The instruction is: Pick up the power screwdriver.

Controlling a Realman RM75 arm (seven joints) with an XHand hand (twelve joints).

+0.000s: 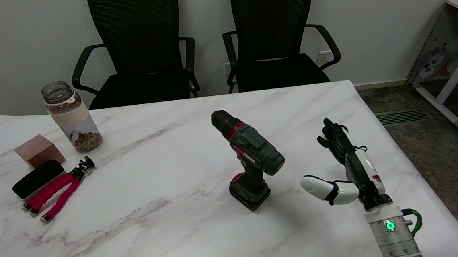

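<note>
Power screwdriver (250,159), dark green and black with red trim, stands upright on its battery base near the middle of the white marble-patterned table (159,230), chuck aimed toward the far left. We see the right black-and-white hand (346,168) raised above the table to the screwdriver's right, apart from it, fingers spread and extended, thumb jutting toward the tool, holding nothing. At far left, a clear lidless jar (71,117) with a beige band holds brown nuts at its bottom.

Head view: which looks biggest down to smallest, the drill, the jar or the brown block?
1. Drill, clearly largest.
2. Jar.
3. Brown block, smallest.
The drill stands nearer the camera, which enlarges it somewhat.
</note>
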